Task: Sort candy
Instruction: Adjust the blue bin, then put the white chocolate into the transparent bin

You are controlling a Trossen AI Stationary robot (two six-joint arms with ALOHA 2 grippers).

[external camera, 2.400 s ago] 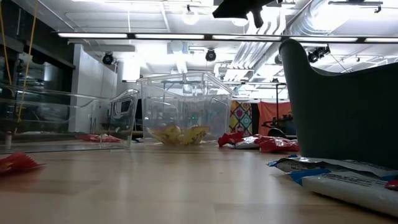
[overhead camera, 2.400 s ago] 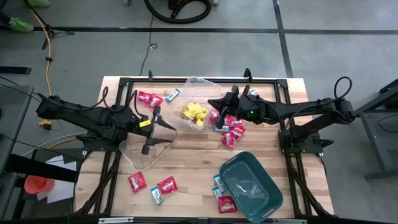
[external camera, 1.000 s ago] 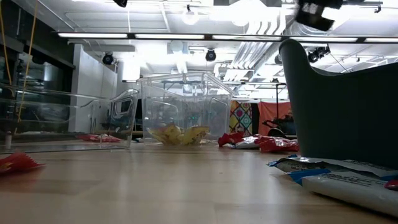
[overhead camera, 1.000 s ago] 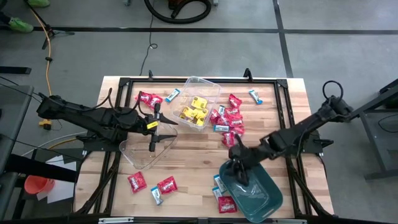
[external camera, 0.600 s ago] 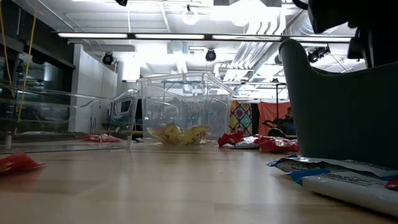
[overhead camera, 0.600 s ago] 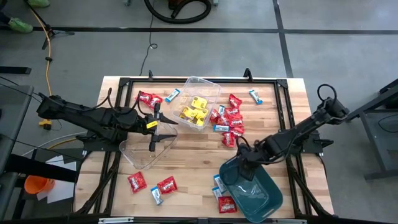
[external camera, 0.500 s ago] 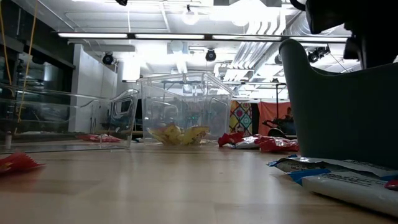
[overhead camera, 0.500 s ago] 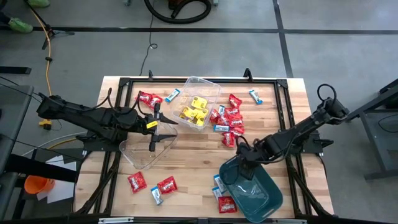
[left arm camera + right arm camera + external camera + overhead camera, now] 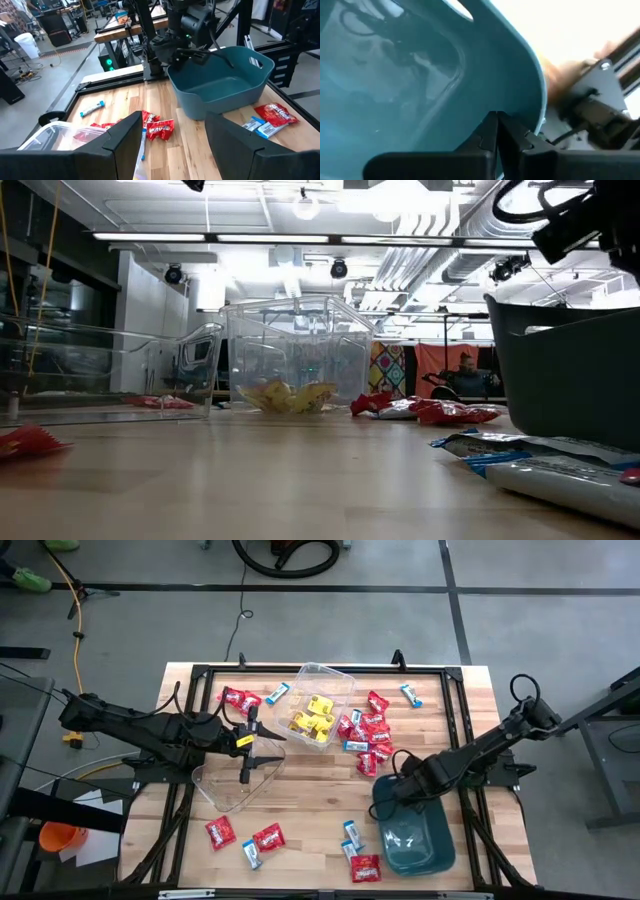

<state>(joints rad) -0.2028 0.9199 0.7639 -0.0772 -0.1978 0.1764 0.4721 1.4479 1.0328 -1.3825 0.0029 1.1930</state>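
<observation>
A pale wooden tabletop [image 9: 300, 800] in a black metal frame stands on a grey concrete floor [image 9: 300, 625] crossed by dark lines, with a yellow cable [image 9: 72, 600] trailing at the far left and an orange bucket [image 9: 62, 837] beside the near left corner. The candy [image 9: 368, 735] lies scattered: a cluster of red packets with a few blue-and-white ones sits right of centre, more red packets [image 9: 240, 698] lie toward the far left, a few red and blue-and-white ones [image 9: 245, 838] lie along the near edge, and yellow packets [image 9: 312, 718] are gathered inside a clear tub [image 9: 340, 680] at the far middle. A second clear tub [image 9: 215, 790] sits left of centre, with the left pincer [image 9: 247, 752] above it, its fingers spread wide and holding nothing. The right pincer [image 9: 392, 790] is clamped shut on the rim of the teal bin [image 9: 425, 845], which stands at the near right of the tabletop; the right wrist view shows the closed fingers [image 9: 495, 135] pinching the bin's wall. From table height the room behind shows a white ceiling with long strip lights [image 9: 300, 237], exposed ducts and pipes, ceiling-mounted cameras, and a colourful patterned panel [image 9: 388, 365] beyond the tubs. The left wrist view shows further workbenches and a white bin [image 9: 27, 42] on the floor.
</observation>
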